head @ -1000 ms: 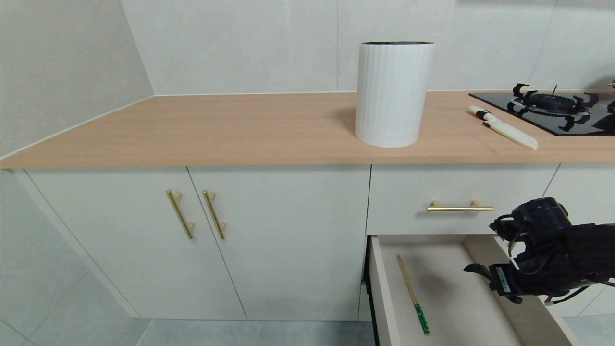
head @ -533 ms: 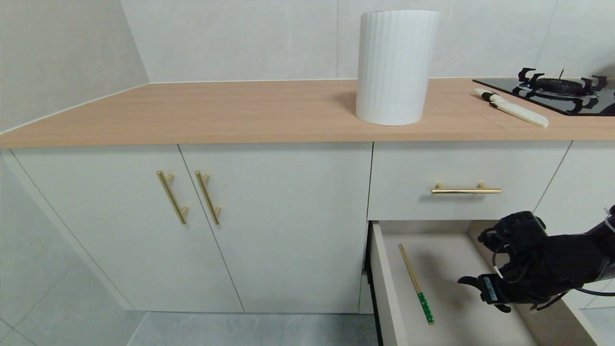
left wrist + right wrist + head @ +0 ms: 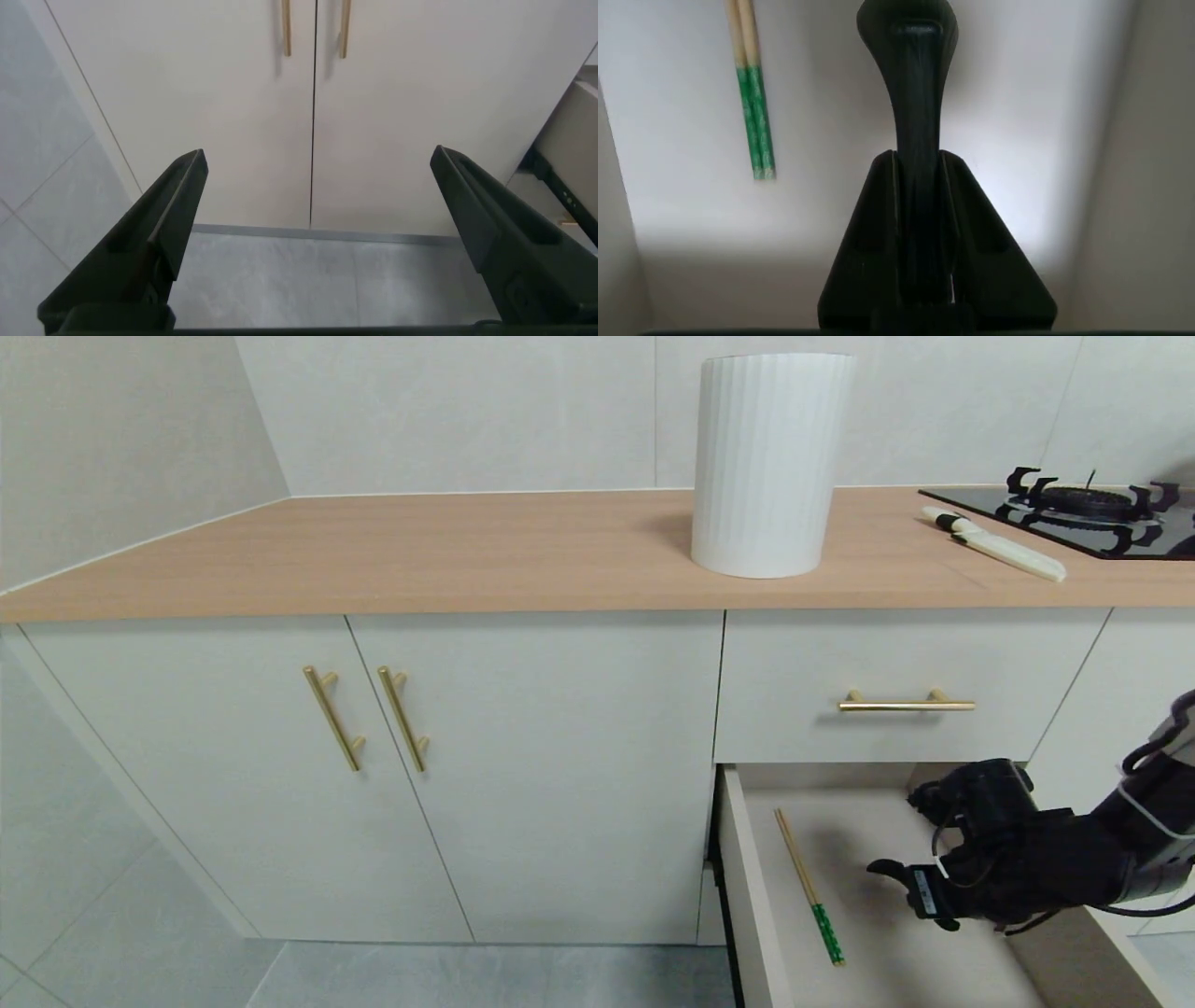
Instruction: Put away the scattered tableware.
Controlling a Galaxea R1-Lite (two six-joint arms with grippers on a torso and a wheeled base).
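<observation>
Right gripper (image 3: 887,871) is closed, its fingers pressed around a black spoon with a rounded tip. It hangs inside the open drawer (image 3: 747,896), above the floor. The right arm comes in low over the drawer's right side, forearm roughly level.

Chopsticks (image 3: 808,899) are pale wood with green patterned ends. The pair lies flat on the smooth beige drawer floor by the left wall, apart from the gripper tip.

Left gripper (image 3: 318,238) is spread wide, its flat black fingers empty, facing the cabinet doors (image 3: 313,103) left of the drawer.

Above the drawer, on the wood-grain counter (image 3: 420,551), are a white ribbed cylinder (image 3: 767,462) and a cream knife (image 3: 994,546).
</observation>
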